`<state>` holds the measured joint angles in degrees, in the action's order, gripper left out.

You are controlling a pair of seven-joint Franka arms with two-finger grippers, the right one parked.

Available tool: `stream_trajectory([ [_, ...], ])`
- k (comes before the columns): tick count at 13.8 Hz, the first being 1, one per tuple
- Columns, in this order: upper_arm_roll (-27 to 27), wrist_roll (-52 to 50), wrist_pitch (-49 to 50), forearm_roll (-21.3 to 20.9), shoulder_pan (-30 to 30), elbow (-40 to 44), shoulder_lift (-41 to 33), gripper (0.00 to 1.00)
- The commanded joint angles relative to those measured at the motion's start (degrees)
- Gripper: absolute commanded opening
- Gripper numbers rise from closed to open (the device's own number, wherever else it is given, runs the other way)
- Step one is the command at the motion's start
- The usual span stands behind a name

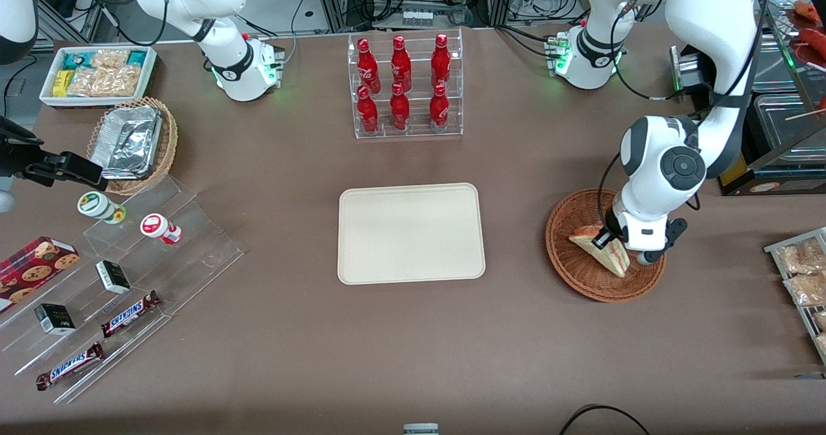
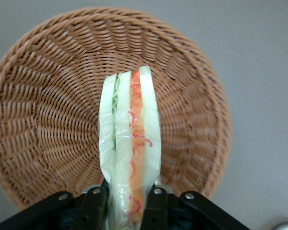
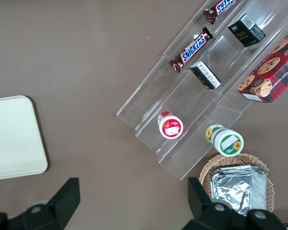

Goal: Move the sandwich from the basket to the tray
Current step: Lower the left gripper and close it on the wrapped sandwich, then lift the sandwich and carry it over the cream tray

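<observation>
The sandwich [image 1: 601, 246] is a wrapped white-bread wedge with red, orange and green filling [image 2: 130, 143]. It is held on edge over the round reddish-brown wicker basket [image 1: 574, 267], whose woven bowl [image 2: 53, 120] lies just under it. My left gripper [image 1: 613, 241] is shut on the sandwich, one black finger [image 2: 93, 206] pressed on each bread face [image 2: 126, 208]. The cream tray [image 1: 411, 233] lies flat mid-table, beside the basket toward the parked arm's end, with nothing on it.
A clear rack of red bottles [image 1: 404, 86] stands farther from the camera than the tray. Clear tiered shelves with snack bars and cups [image 1: 122, 267], a tan basket of foil containers [image 1: 132, 141] and a white snack bin [image 1: 97, 73] sit toward the parked arm's end.
</observation>
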<state>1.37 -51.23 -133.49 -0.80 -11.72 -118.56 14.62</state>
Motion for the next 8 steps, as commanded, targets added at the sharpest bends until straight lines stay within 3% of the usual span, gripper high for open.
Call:
stream_trajectory([
  [1, 0.3, -0.4, 9.9, -1.9, -2.2, 8.2, -0.9, 0.00],
  [8, -0.1, 1.6, 13.4, -1.8, -14.1, 20.3, 4.5, 0.00],
])
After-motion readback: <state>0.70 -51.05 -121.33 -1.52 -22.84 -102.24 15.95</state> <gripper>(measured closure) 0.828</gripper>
